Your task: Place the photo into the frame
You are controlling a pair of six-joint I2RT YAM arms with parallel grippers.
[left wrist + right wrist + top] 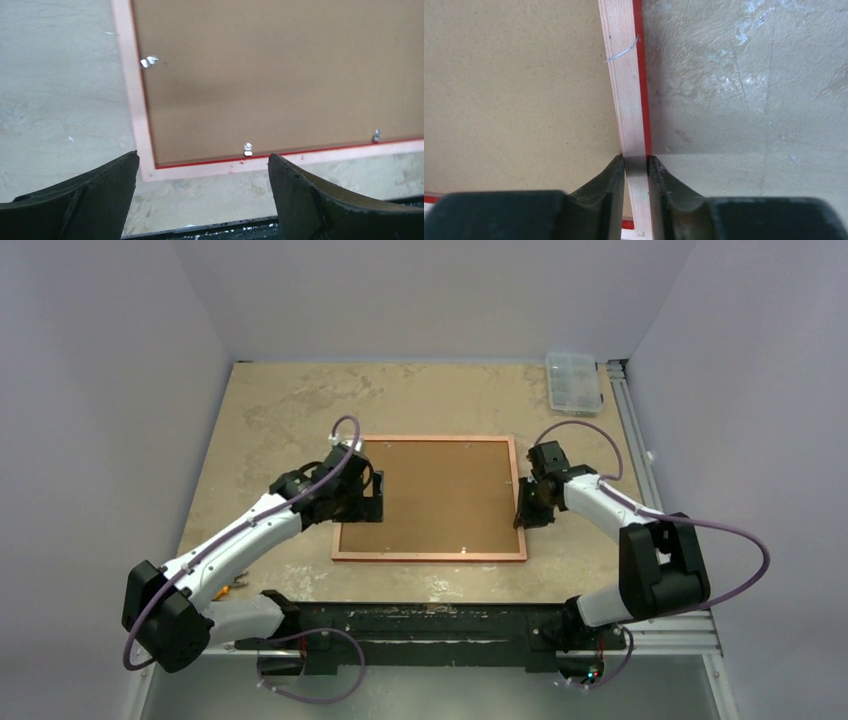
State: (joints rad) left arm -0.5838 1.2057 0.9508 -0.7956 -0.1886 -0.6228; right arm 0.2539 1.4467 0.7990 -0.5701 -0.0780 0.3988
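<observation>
Your L arm stretches in from 7 o'clock, wrist pitched down. The left gripper (pixel 368 492) (pixel 202 160) hangs over the frame (pixel 430 556) (pixel 135 100) (pixel 626 100) at its 9 o'clock rail, fingers spread wide w/ nothing between them. Your R arm folds in from 4 o'clock. The right gripper (pixel 524 510) (pixel 636 161) is clamped on the 3 o'clock rail, one finger each side.

The frame lies flat, back up, mid table (pixel 290 410). Its rim is pale copper w/ a red outer edge. The brown backing board (pixel 440 495) (pixel 275 75) (pixel 514 75) sits inside it, w/ small metal clips (pixel 247 148) along its edges. A clear box (pixel 573 382) sits at 1 o'clock, well apart.
</observation>
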